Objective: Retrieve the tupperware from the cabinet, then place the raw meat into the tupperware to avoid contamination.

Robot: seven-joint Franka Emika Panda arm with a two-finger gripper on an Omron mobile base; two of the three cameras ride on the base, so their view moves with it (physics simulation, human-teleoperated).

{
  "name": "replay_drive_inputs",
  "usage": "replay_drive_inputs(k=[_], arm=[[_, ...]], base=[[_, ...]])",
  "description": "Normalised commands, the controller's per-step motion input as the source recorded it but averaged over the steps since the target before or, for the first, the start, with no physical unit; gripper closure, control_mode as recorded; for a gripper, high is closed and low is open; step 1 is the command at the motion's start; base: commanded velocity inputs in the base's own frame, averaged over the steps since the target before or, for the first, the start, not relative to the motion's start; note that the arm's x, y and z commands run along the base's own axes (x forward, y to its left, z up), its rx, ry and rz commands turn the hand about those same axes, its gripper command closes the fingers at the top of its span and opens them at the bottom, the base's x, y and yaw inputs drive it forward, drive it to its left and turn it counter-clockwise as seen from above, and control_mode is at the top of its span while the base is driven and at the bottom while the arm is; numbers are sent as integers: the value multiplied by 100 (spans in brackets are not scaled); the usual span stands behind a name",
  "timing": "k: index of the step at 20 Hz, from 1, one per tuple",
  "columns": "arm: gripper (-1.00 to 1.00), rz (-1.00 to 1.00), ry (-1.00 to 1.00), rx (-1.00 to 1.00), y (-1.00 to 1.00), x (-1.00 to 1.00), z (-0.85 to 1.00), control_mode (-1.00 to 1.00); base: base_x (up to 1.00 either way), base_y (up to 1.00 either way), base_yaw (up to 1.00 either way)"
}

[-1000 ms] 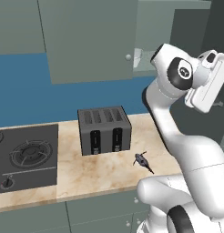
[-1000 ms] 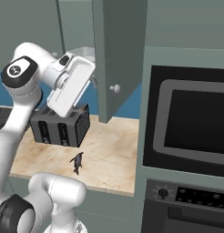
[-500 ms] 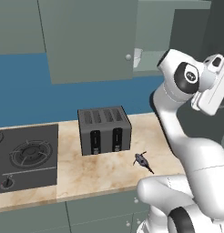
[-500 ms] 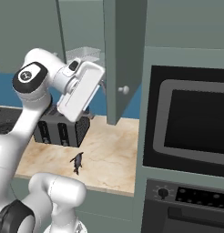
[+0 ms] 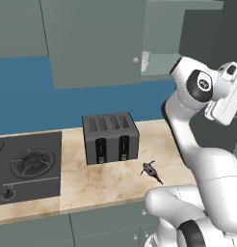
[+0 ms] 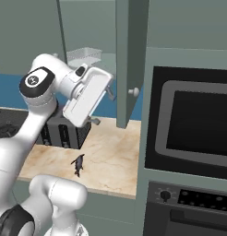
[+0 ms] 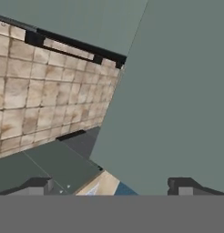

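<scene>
- The right grey-green door of the cabinet (image 6: 131,60) stands open, so the way in is made; it swings out edge-on in the right base view, its pale knob facing the oven (image 6: 198,124).
- Clear tupperware (image 6: 84,56) sits on the cabinet shelf (a pale, see-through tub, best seen in the right base view, and a sliver of it behind the door edge in the left base view (image 5: 145,60)). It has not been retrieved.
- Raised beside the open door, the gripper (image 6: 102,107) holds nothing; its fingers (image 7: 37,185) are spread wide, and the hand view looks past them at a flat door panel and tiled wall, not at the tub.
- Down on the marble desk (image 5: 106,181), the raw meat (image 5: 150,170) lies untouched, a little dark lump with a thin tail, just in front of the toaster (image 5: 110,137) and apart from it.
- Judged from this: only the door-opening is behind us. Left to do are reaching into the shelf, gripping the tub, setting it on the desk, then picking up the meat and dropping it in (the greater part of the job).
</scene>
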Motion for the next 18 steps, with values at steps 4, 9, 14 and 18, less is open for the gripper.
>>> replay_drive_inputs(k=[4,9,14,18], arm=[[-100,-8,-2,-2,41,0,16,-100],[-100,-11,-20,9,46,6,17,-100],[-100,-22,-31,22,35,2,0,-100],[-100,-25,-34,18,34,0,0,-100]], base=[[0,0,0],[0,0,0],[0,0,0],[0,0,0]])
